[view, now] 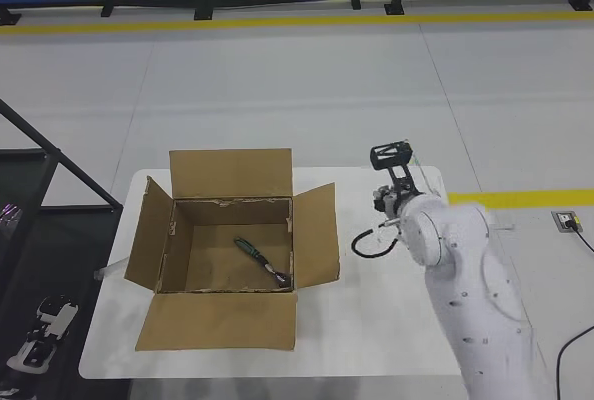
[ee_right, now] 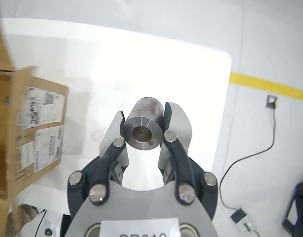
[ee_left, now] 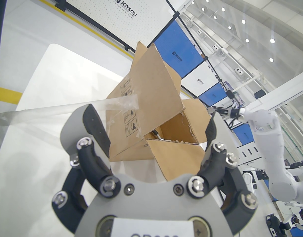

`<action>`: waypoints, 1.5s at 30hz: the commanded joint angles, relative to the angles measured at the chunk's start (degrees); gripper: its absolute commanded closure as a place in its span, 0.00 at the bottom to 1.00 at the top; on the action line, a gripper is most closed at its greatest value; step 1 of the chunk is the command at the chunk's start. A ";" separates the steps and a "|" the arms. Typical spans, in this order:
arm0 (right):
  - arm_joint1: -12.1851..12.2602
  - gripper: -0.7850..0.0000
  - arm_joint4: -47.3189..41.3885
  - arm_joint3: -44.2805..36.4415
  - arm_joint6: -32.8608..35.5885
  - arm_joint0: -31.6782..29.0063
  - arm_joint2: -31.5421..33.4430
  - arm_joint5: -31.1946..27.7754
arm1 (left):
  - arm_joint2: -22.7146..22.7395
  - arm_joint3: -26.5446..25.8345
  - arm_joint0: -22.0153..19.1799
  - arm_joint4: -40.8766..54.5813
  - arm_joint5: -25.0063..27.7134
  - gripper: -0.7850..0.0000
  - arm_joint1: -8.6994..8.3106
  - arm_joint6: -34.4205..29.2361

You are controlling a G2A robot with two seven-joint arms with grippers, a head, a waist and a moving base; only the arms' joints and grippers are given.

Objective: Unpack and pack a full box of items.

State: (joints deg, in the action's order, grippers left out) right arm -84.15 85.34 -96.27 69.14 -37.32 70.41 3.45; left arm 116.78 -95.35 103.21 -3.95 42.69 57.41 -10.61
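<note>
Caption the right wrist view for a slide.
Right gripper holding a hollow metal cylinder over the white table, cardboard box alongside.

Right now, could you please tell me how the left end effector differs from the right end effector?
The left end effector is open and empty; the right end effector is shut on a metal cylinder. The left faces the open cardboard box; the right faces the white table beside it. Both are the same two-fingered design.

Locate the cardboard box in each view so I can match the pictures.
Top view: cardboard box, flaps open, left of centre on the white table.
Left wrist view: box beyond the open left tool, standing on the table.
Right wrist view: box, labelled flap facing, aside from the right tool gripping the metal cylinder.
Shared landmark: the white table.
</note>
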 commanded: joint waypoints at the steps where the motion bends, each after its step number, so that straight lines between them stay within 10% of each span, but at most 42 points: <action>1: -0.54 1.00 1.21 -3.99 -0.50 1.32 -5.23 -1.39 | 0.00 0.00 0.00 0.00 0.00 0.00 0.00 0.00; 15: -12.52 1.00 -23.49 44.80 -14.33 31.09 -31.65 -18.03 | 0.00 0.00 0.00 0.00 0.00 0.00 0.00 0.00; 23: -22.40 1.00 -33.61 71.59 -20.37 36.70 -39.57 -26.95 | 0.00 0.00 0.00 0.00 0.00 0.00 0.00 0.00; 45: -22.70 0.93 -33.84 72.37 -20.55 36.77 -39.69 -27.26 | 0.00 0.00 0.00 0.00 0.00 0.00 0.00 0.00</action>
State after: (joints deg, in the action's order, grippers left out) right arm -106.84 51.51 -23.93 48.60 -0.56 30.72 -23.80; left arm 116.78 -95.35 103.21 -3.95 42.69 57.41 -10.61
